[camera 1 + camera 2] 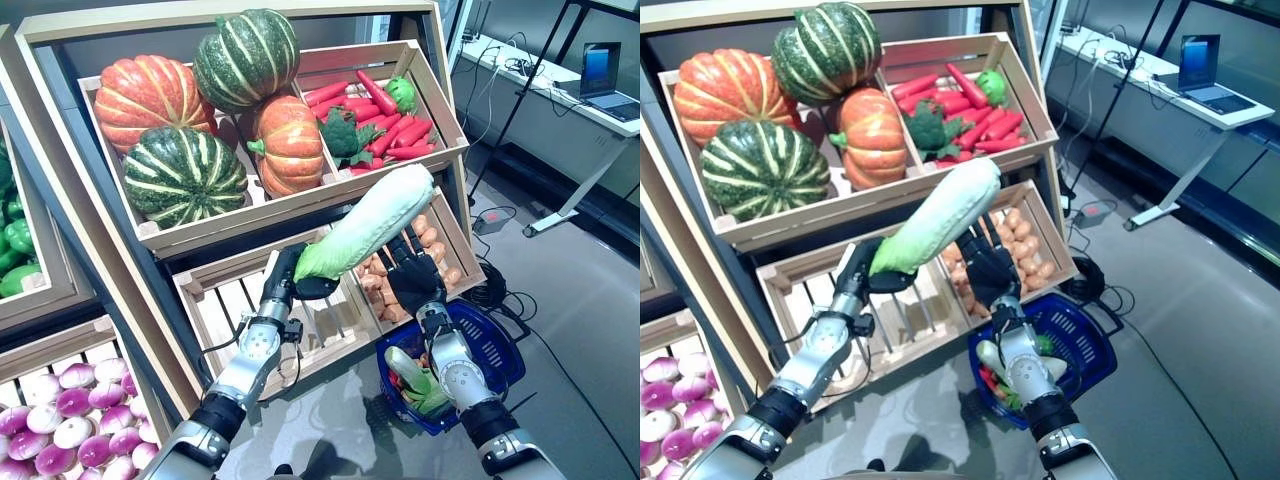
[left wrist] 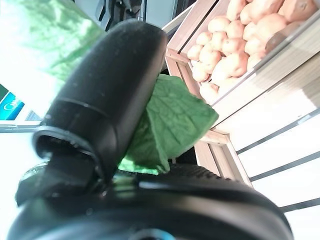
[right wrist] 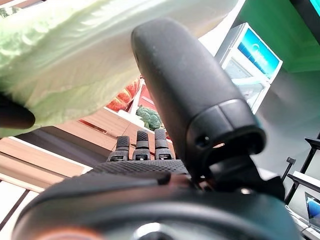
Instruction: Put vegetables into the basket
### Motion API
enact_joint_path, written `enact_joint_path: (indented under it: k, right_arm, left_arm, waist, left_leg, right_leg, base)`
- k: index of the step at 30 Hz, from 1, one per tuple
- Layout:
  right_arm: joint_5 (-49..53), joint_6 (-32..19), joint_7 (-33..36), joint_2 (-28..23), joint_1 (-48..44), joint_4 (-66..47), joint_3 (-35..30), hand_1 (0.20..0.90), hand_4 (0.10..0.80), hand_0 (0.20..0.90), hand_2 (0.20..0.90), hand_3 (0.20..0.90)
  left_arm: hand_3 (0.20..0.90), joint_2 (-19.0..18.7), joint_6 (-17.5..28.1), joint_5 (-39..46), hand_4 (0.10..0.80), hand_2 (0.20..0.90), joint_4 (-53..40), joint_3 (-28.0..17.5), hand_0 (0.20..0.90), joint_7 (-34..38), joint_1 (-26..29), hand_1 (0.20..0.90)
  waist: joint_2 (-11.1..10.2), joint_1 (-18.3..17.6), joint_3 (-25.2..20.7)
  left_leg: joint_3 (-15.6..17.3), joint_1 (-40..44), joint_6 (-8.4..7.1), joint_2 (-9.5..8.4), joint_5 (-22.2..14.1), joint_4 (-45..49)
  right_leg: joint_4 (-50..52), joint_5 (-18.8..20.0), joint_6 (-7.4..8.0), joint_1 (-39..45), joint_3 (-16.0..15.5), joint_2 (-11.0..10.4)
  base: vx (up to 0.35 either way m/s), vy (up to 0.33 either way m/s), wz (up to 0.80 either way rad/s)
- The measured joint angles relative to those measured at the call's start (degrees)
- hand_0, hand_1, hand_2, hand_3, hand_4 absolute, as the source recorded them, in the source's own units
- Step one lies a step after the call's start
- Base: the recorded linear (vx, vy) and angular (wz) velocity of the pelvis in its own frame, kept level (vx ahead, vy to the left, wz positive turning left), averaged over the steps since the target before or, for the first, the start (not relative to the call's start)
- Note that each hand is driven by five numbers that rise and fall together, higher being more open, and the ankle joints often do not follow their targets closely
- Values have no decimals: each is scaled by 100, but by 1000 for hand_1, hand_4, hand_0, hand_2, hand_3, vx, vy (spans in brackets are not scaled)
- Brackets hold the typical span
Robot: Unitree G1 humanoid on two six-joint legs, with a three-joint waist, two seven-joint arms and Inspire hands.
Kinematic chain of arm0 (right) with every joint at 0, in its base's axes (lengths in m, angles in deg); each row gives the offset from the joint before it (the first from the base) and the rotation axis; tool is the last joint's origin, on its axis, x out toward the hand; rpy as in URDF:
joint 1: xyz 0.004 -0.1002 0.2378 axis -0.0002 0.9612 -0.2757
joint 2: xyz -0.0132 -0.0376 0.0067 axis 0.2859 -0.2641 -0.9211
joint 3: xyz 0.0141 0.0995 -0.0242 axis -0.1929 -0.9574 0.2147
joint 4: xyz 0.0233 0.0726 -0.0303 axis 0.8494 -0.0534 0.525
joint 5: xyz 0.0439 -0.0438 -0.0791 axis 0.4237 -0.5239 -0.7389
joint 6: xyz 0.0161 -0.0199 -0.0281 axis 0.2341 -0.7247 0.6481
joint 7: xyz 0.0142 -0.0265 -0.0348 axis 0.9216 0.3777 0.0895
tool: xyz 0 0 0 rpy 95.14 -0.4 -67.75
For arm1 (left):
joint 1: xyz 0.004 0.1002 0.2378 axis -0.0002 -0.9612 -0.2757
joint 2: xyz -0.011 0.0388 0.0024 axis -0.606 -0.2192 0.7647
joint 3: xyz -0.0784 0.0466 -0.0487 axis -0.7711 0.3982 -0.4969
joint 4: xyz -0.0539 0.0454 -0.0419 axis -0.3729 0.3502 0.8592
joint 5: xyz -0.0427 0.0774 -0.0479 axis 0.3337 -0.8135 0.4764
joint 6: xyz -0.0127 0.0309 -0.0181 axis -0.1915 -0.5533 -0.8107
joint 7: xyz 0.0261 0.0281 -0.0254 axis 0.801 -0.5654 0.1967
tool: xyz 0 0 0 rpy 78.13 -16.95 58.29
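Note:
My left hand [image 1: 285, 280] is shut on the leafy green end of a long pale green cabbage [image 1: 375, 220]. It holds the cabbage slanting up to the right in front of the stand's lower crates. In the left wrist view my thumb [image 2: 110, 90] presses on a green leaf [image 2: 170, 120]. My right hand [image 1: 415, 280] is open, fingers straight, raised just under and behind the cabbage's middle, above the blue basket [image 1: 505, 345]. The cabbage also shows in the right wrist view [image 3: 75, 65] above my thumb [image 3: 190, 100]. The basket stands on the floor and holds green, white and red vegetables [image 1: 415, 385].
A wooden stand [image 1: 60, 150] with slanted crates rises close in front. A crate of pale brown potatoes [image 1: 440, 245] sits right behind my right hand. A white desk with a laptop [image 1: 600, 75] stands at the back right, with cables [image 1: 495, 215] on the floor.

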Motion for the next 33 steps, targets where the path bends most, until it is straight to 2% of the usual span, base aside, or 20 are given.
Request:
enact_joint_path:
  k: [6,13,19,25,33]
  right_arm:
    - [13,-36,0,-10,0,-56,-1,900,800,900,900,900]
    - [-17,-162,-3,-27,0,-424,-1,900,800,900,900,900]
    - [-20,-208,-509,-205,-123,-718,-24,900,800,900,900,900]
    - [-76,-242,-667,-266,-363,-885,-43,900,800,900,900,900]
    - [-310,171,-982,-381,-577,-886,-45,900,800,900,900,900]
  left_arm:
    - [300,-18,2,-613,400,300,18,20,300,12,0,300]
    - [300,-14,12,-644,400,300,179,269,300,-146,-14,300]
    - [300,87,-149,-407,400,300,650,254,300,-698,-449,300]
    - [300,82,-404,-421,400,300,916,362,300,-924,-716,300]
    - [300,5,-407,-935,400,300,1068,430,300,-1025,-729,300]
  waist:
    - [1,4,0]
    - [37,9,-21]
    - [104,0,-67]
    - [97,6,-71]
    - [-14,-10,-149]
  left_leg:
    - [0,0,4,1,30,0]
    - [0,2,11,1,48,0]
    - [11,24,9,6,50,-1]
    - [20,29,4,24,66,-2]
    - [43,41,-3,36,81,-9]
  right_leg:
    - [-4,31,-6,-1,8,3]
    - [-5,53,-11,-1,18,3]
    - [-10,58,-11,12,30,7]
    - [-12,70,-24,10,41,24]
    - [-113,138,-39,50,57,52]
  base:
    - [0,0,0]
    - [0,0,0]
    - [0,0,0]
    - [0,0,0]
    - [1,-1,0]
